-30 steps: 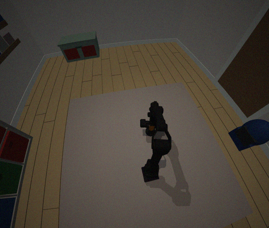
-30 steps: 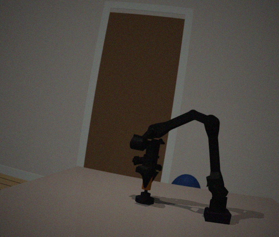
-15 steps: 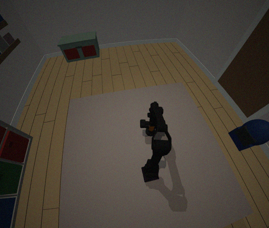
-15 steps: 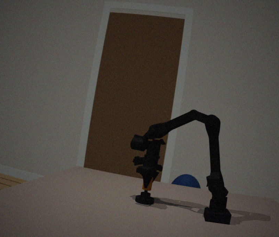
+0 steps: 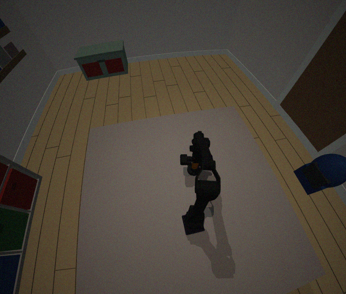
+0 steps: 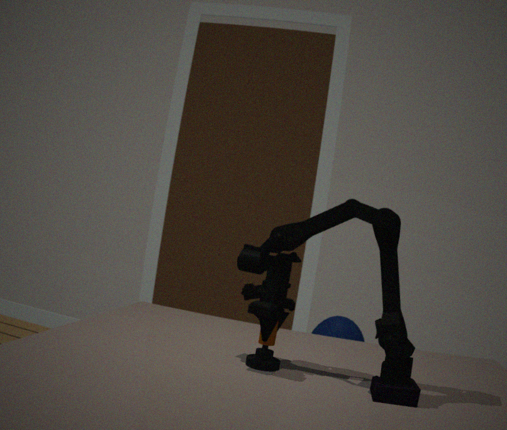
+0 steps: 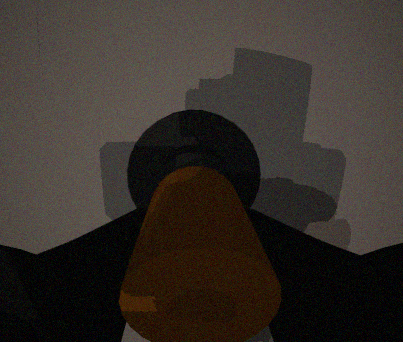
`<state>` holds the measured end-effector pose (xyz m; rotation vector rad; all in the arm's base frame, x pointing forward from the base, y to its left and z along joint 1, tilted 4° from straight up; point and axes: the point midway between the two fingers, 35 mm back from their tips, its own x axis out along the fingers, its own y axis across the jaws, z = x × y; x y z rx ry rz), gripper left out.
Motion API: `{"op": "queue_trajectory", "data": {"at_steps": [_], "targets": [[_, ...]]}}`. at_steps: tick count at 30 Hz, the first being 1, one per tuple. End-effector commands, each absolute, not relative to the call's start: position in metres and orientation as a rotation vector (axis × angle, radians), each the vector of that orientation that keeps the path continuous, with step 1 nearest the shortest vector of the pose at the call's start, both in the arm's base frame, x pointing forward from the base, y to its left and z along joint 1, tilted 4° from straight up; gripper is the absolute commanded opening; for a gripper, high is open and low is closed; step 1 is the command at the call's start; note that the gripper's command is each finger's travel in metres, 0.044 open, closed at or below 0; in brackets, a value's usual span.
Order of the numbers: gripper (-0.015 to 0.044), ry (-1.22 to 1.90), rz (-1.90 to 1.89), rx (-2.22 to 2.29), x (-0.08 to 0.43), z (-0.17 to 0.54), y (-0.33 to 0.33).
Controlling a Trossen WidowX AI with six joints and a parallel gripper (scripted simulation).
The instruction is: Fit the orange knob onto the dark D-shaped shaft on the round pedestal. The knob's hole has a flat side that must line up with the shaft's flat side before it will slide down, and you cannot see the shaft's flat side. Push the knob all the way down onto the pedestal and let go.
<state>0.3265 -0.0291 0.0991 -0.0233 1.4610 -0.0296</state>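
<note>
The orange knob point(image 5: 195, 165) point(image 6: 270, 340) point(image 7: 198, 250) is upright between the fingers of my gripper point(image 6: 269, 335) point(image 7: 196, 219), which is shut on it. The dark round pedestal point(image 5: 191, 171) point(image 6: 262, 362) point(image 7: 148, 170) stands directly below the knob. In the exterior view a short piece of the dark shaft point(image 6: 265, 347) shows between the knob's lower end and the pedestal's raised middle. The knob is above the pedestal, not down on it. Whether the shaft's tip is inside the hole is hidden, and so are both flat sides.
The arm's base point(image 5: 193, 224) point(image 6: 395, 391) stands on the pale mat point(image 5: 128, 205) point(image 6: 128, 384), to the right of the pedestal in the exterior view. Shelves with coloured bins, a green cabinet point(image 5: 101, 58) and a blue object point(image 5: 328, 170) stand off the mat. Arm shadows lie across the mat.
</note>
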Motion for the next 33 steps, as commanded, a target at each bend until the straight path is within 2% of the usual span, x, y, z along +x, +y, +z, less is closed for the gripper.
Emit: {"op": "queue_trajectory", "data": {"at_steps": [1, 33], "targets": [[0.0, 1.464, -0.027, -0.027, 0.3258, 0.0987, -0.029], [0.0, 1.462, -0.08, 0.032, 0.3307, 0.1026, -0.0297]]}}
